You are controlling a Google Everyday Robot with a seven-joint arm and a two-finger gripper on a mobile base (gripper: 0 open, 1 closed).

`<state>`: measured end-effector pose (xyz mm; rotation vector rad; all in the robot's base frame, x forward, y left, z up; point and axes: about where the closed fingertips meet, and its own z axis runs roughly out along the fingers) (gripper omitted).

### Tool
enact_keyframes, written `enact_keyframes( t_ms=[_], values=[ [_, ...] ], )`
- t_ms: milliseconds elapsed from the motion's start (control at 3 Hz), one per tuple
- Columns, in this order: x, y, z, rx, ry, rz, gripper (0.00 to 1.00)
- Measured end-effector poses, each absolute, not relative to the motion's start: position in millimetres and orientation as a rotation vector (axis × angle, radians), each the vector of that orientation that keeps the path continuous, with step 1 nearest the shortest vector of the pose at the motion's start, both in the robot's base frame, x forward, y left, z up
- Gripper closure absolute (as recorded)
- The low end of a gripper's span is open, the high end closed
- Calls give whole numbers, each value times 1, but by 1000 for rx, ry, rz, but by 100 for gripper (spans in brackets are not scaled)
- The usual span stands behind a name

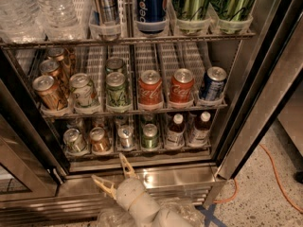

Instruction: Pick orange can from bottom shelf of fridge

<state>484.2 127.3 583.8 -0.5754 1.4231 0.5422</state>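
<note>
The orange can (99,140) is a short copper-orange can with a silver top, standing second from the left on the bottom shelf (137,150) of the open fridge (265,89). My gripper (115,172) is low in front of the fridge sill, just below and slightly right of the can. Its two tan fingers (126,165) are spread wide apart and hold nothing. The gripper is outside the shelf and apart from the can.
On the bottom shelf stand a silver-green can (74,140), a silver can (126,137), a green can (150,135) and two small bottles (175,130). The rack above holds brown-gold cans (49,91), red Coca-Cola cans (150,89) and a blue can (212,83). An orange cable (279,174) lies on the floor at right.
</note>
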Motion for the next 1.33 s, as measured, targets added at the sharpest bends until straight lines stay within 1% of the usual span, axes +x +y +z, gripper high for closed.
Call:
enact_keyframes(
  t_ms=[333, 667, 1333],
  values=[
    [487, 130, 581, -580, 1424, 539, 33],
    [495, 134, 582, -580, 1421, 533, 36],
    [525, 135, 586, -561, 1413, 506, 35]
  ],
)
